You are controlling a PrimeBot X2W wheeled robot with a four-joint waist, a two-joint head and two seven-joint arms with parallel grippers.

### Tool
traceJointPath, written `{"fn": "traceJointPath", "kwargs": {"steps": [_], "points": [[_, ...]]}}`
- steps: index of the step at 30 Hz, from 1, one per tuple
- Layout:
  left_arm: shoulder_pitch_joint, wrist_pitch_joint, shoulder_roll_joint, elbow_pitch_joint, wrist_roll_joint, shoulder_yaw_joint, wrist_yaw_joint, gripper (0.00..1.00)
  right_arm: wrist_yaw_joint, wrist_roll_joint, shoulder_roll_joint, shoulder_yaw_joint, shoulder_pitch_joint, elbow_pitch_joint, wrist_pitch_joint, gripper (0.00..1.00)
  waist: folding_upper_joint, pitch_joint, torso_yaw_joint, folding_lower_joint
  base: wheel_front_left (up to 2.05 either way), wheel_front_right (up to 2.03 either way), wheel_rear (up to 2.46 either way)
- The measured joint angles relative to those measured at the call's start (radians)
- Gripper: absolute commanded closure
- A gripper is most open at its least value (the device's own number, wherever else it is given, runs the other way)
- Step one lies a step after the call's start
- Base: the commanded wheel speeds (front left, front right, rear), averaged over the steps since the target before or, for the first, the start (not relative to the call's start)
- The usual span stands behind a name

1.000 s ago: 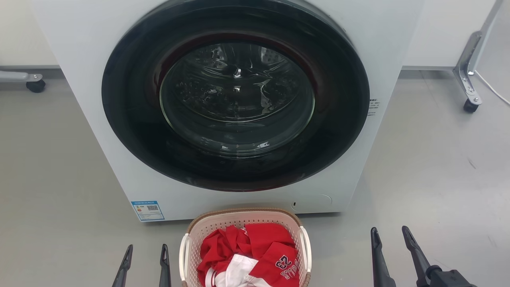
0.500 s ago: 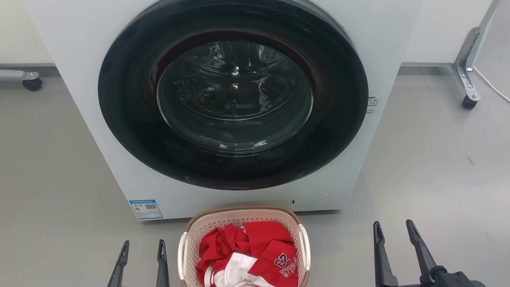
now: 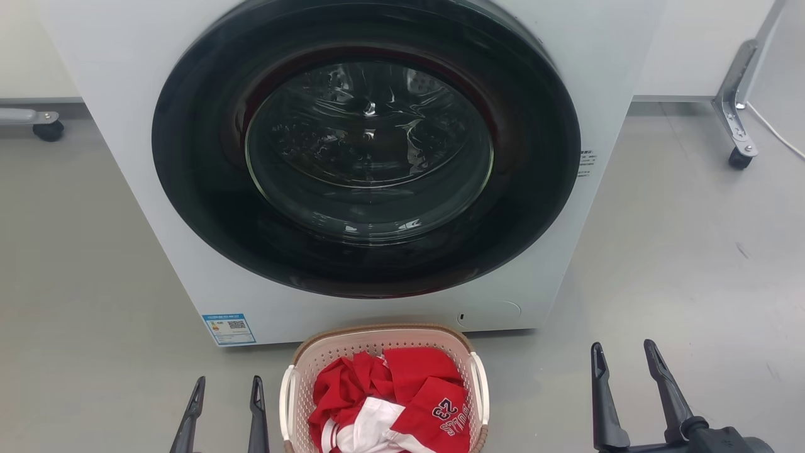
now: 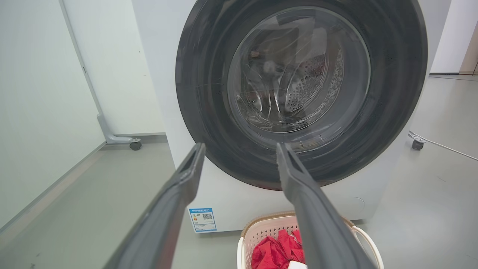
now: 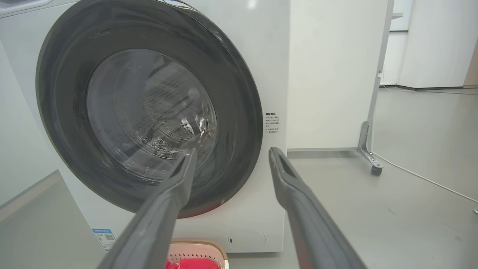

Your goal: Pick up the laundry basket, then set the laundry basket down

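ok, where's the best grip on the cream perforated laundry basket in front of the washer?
Left hand on the left white side handle, right hand on the right white side handle, each closing in from its own side. The handles stand proud of the long walls of the cream perforated plastic laundry basket; both open hands flank it, and red and white clothing fills the middle.

Between the matt dark fingers [image 3: 256,409], a perforated cream plastic basket [image 3: 377,333] holds red cloth [image 3: 409,371]; beyond, a glossy round glass door [image 3: 368,151].
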Motion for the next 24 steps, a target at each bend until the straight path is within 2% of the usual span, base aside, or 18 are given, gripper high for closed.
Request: {"fn": "traceJointPath", "kwargs": {"steps": [4, 5, 13, 17, 24], "points": [[0.000, 0.000, 0.000, -0.001, 0.002, -0.001, 0.000, 0.00, 0.000, -0.002, 0.002, -0.004, 0.000, -0.007, 0.000, 0.00, 0.0000, 0.002, -0.001, 0.0000, 0.00, 0.00, 0.00], [0.000, 0.000, 0.000, 0.001, 0.002, -0.002, 0.000, 1.00, 0.000, -0.002, 0.003, -0.005, 0.000, -0.005, 0.000, 1.00, 0.0000, 0.003, -0.001, 0.0000, 0.00, 0.00, 0.00], [0.000, 0.004, -0.001, 0.061, -0.015, 0.001, -0.004, 1.00, 0.002, 0.006, 0.004, -0.003, 0.016, 0.063, 0.008, 1.00, 0.0000, 0.004, -0.002, 0.0000, 0.00, 0.00, 0.00], [-0.001, 0.014, -0.001, 0.069, -0.047, 0.007, -0.017, 1.00, 0.011, 0.054, 0.005, -0.017, 0.015, 0.073, 0.017, 1.00, 0.0001, 0.004, -0.002, 0.0000, 0.00, 0.00, 0.00], [-0.007, 0.042, -0.002, 0.091, -0.164, 0.030, -0.034, 1.00, 0.032, 0.166, 0.006, -0.044, 0.007, 0.091, 0.045, 1.00, 0.0000, 0.004, -0.003, 0.0000, 0.00, 0.00, 0.00]]}}
